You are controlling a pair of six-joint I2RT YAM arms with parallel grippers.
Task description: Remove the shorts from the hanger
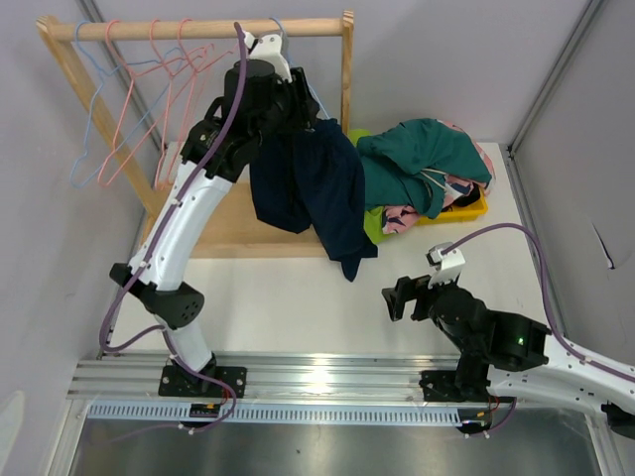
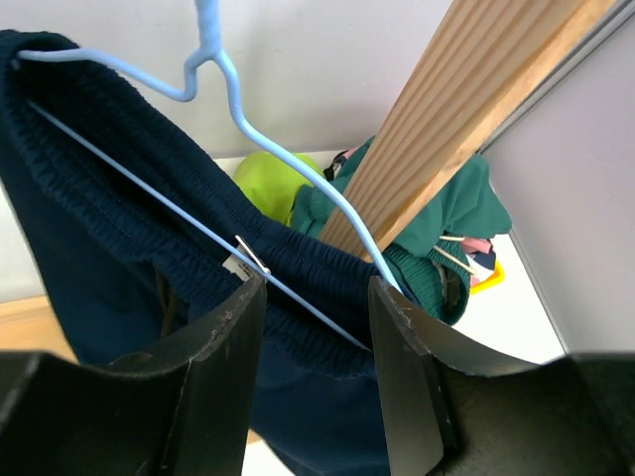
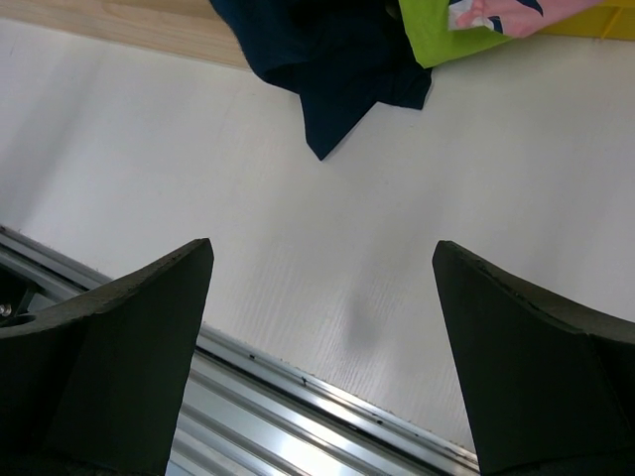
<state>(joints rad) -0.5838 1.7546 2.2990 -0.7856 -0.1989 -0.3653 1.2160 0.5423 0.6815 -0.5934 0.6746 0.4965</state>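
Spare hangers (image 1: 159,69): hung on the wooden rail (image 1: 129,31), at 10 o'clock on the table (image 1: 298,307).
Left hand (image 2: 313,297): raised to the rail at 12 o'clock; fingers set narrowly apart, with the waistband of the shorts (image 2: 109,228) seen in the gap; contact cannot be told.
Shorts: navy, draped on the blue hanger (image 2: 206,25), hung below the rail.
Clothes pile (image 1: 417,159): heaped on a yellow bin (image 1: 466,208) at 2 o'clock, just beside the shorts.
Right hand (image 3: 319,248): held wide, nothing gripped, low over the table at 5 o'clock.
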